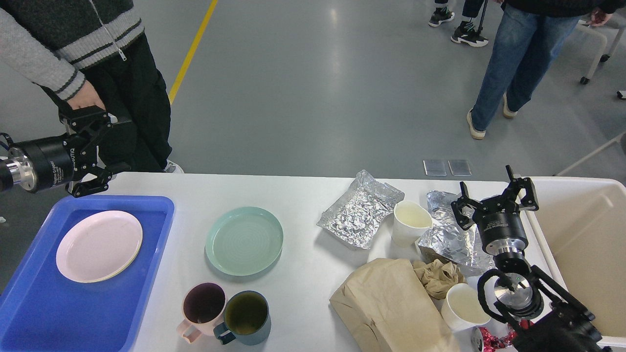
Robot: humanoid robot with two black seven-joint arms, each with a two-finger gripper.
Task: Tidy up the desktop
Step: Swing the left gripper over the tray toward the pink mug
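The white desktop (303, 195) holds a teal plate (243, 240), a pink mug (201, 307) and a dark teal mug (246, 317) near the front. To the right lie two foil sheets (359, 210) (447, 237), two white paper cups (411, 222) (463, 305), a brown paper bag (391, 305) and crumpled brown paper (436, 276). My left gripper (117, 143) hangs open and empty beyond the table's far left corner. My right gripper (486, 188) stands open and empty over the right foil sheet.
A blue tray (151, 230) at the left holds a pink plate (99, 246). A cream bin (582, 234) stands at the right edge. A person's hand (85, 100) is right behind my left gripper. A red wrapper (494, 337) lies by my right arm.
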